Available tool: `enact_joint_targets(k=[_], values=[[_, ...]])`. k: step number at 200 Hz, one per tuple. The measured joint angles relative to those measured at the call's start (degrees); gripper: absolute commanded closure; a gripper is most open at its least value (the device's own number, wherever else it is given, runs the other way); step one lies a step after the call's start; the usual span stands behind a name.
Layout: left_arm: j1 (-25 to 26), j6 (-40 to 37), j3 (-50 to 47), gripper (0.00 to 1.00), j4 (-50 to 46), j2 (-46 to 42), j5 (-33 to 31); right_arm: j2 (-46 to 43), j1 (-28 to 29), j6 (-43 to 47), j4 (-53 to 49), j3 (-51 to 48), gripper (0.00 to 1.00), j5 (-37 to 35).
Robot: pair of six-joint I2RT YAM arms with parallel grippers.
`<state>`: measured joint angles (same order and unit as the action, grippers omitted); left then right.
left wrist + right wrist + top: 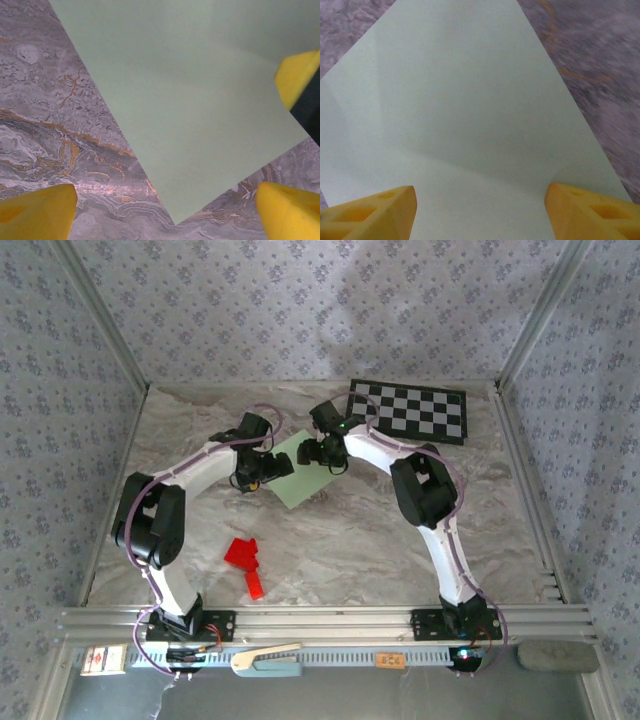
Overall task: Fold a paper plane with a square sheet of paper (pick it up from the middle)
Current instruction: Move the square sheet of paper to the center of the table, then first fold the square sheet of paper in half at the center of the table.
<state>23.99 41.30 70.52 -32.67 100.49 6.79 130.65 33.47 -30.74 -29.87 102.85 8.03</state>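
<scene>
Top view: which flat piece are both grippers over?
The pale green square sheet; red paper shape lies apart near the front, checkerboard far right.

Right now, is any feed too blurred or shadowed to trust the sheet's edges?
Left wrist: sharp, table veins crisp, sheet edges clean, light even. Right wrist: table at upper right smeared, sheet edge readable, soft shadow band across the sheet. Top: slightly soft, no glare on the sheet.

Soft, even light throughout — shadows faint. The counter [600,65] blurs in the right wrist view, sharp in the left.
</scene>
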Motion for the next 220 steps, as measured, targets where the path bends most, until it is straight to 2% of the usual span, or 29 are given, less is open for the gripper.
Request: enact_joint_targets(k=[62,88,119,146,175,196,220], values=[[0.9,0.9,-0.5,0.05,1.4,-0.6,0.0,-18.9,-0.4,-18.2,-2.4,-26.8,0.25,-1.4],[2.8,2.4,-1.2,0.05,2.9,-1.2,0.1,-26.3,0.0,-28.4,1.1,-37.4,0.26,1.2],[5.8,5.6,-2.5,0.05,4.5,-1.5,0.5,-31.5,1.5,-35.5,5.1,-43.6,0.24,4.7],[9.6,9.2,-3.3,0.05,5.7,-1.5,0.7,-37.7,0.2,-35.8,7.0,-45.9,0.19,3.5],[14.6,12.1,-3.0,0.05,5.9,-1.4,0.2,-45.0,-4.0,-31.2,6.9,-46.1,0.16,-0.7],[17.4,13.3,-1.0,0.07,5.9,0.2,1.1,-46.7,-8.7,-27.8,7.0,-47.0,0.16,-1.8],[18.1,14.0,1.1,0.07,6.4,4.0,2.9,-46.4,-12.7,-25.0,6.9,-48.4,0.16,-2.1]])
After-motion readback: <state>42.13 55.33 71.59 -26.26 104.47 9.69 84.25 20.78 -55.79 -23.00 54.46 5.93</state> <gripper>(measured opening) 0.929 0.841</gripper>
